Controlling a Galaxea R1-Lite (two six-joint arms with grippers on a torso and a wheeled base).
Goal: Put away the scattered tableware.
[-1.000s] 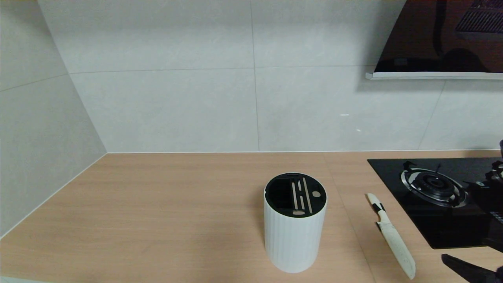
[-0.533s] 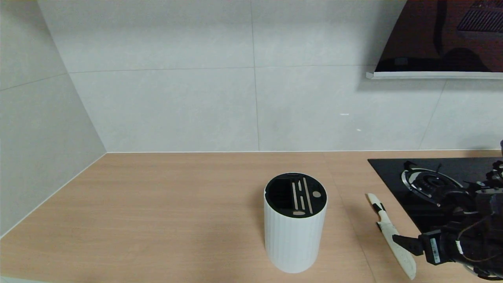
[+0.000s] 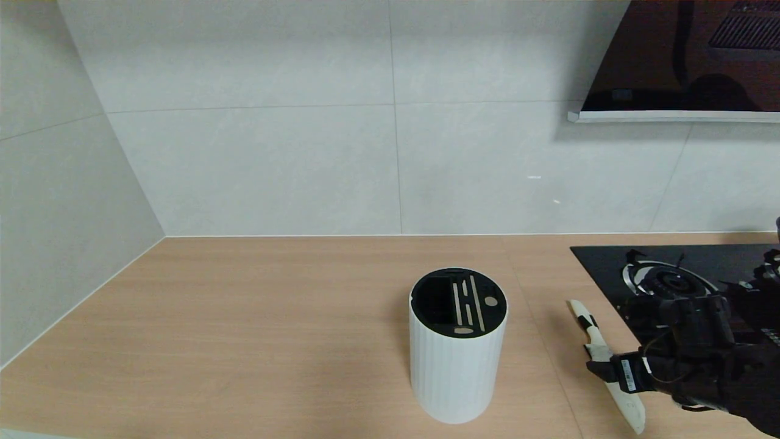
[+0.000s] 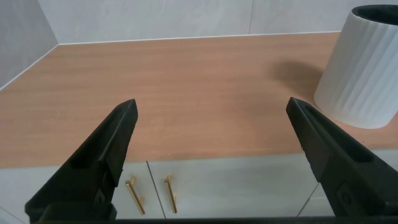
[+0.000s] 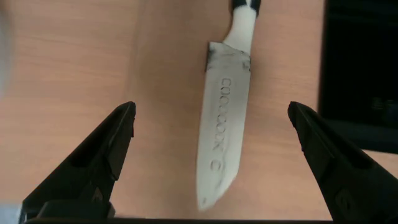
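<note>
Knife (image 5: 224, 143) flat on the bench (image 3: 274, 317) near its front edge, just beside the hob's (image 3: 609, 262) left edge, blade pointing to the front. Right gripper (image 5: 209, 107) hangs over the blade, its 2 fingers spread wide, grasping nothing. Holder (image 3: 457, 366) stands upright left of the knife, apart from it. Left gripper (image 4: 211, 102), likewise spread, hovers at the front edge, left of the holder; bare bench runs to the left corner.
</note>
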